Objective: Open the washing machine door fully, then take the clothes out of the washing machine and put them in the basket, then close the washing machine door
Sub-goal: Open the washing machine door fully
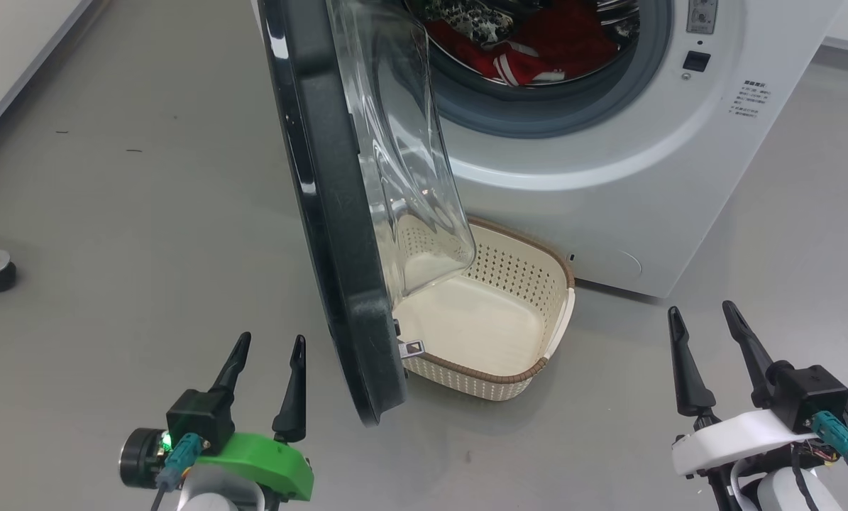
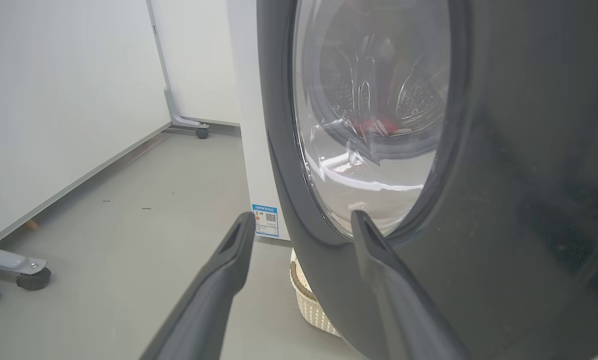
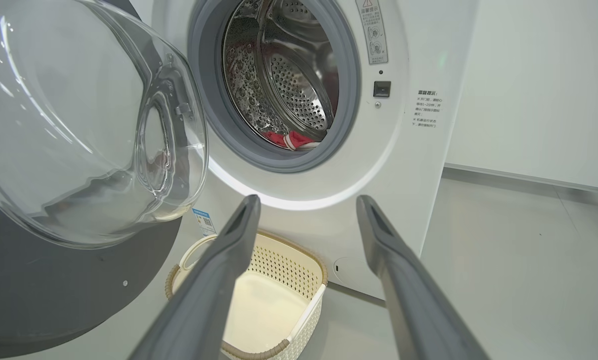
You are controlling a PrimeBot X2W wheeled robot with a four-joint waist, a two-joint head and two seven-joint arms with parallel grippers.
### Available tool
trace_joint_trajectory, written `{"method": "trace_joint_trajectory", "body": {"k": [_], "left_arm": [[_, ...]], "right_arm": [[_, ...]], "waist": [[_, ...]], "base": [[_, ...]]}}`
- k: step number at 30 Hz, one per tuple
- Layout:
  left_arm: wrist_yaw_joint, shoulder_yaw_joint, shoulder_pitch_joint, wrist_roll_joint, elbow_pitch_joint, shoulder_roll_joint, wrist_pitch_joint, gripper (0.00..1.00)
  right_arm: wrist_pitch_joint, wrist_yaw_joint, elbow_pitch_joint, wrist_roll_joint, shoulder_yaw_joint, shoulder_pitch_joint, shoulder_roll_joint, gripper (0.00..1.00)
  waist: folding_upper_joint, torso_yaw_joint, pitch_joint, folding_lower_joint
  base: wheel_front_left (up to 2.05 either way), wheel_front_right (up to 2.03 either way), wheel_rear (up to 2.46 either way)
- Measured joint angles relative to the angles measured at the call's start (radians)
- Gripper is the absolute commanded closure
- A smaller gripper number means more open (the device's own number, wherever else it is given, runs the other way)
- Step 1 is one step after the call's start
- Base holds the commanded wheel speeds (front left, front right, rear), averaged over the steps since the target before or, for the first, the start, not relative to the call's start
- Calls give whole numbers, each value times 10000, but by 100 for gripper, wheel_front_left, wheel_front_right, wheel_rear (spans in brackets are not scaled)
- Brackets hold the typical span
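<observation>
left gripper [image 1: 272, 336] and right gripper [image 1: 700, 306], both spread open and empty, flank the half-swung washing machine door [image 1: 338, 234] above the basket [image 1: 530, 372], clothes [image 1: 537, 50] inside the washing machine [image 1: 608, 177]; a steady push on its inner rim should swing it wide.

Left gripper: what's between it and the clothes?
The washing machine door stands between the left gripper and the clothes; the left wrist view sees them through its glass.
</observation>
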Motion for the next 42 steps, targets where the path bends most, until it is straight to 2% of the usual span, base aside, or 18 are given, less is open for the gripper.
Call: {"method": "trace_joint_trajectory", "body": {"k": [1, 2, 3, 4, 16, 21, 33, 37, 42], "left_arm": [[0, -13, 3, -38, 6, 0, 0, 8], [-2, -27, 7, -65, 13, 0, 0, 38], [-2, -36, 12, -65, 27, 0, 0, 83], [-2, -44, 16, -65, 44, 0, 0, 100], [-8, -56, 121, -157, 111, 2, 2, 100], [8, 272, 120, -157, -414, 4, 2, 100], [182, 1099, -851, 393, -3708, 6, -2, 100], [178, 943, -1059, 470, -4700, 6, -58, 100], [-59, 159, -1271, 355, -5916, 6, -59, 100]], "right_arm": [[0, 21, 23, -2, -25, 1, 15, 0], [0, 79, 44, -2, -50, 1, 31, 0], [0, 82, 63, -6, -73, 2, 48, 0], [0, 86, 75, -17, -102, 5, 67, 0], [0, 284, 196, -186, -422, 116, 261, 0], [0, 397, 209, -259, -520, 122, 284, 0], [0, 616, 219, -616, -679, 133, 351, 0], [0, 706, 226, -662, -650, 133, 426, 0], [0, 888, 278, -757, -554, 133, 476, 0]], "waist": [[0, 2, -2, 0], [0, 5, -5, 0], [0, 9, -9, 0], [0, 12, -12, 0], [0, 80, -18, 0], [0, 118, 6, 1], [0, 221, 43, 0], [0, 244, 44, 0], [0, 237, 41, 0]], "base": [[0, 0, 0], [0, 0, 0], [0, 0, 0], [0, 0, 0], [0, 0, 0], [0, 0, 0], [0, 0, 0], [0, 0, 0], [0, 0, 0]]}}
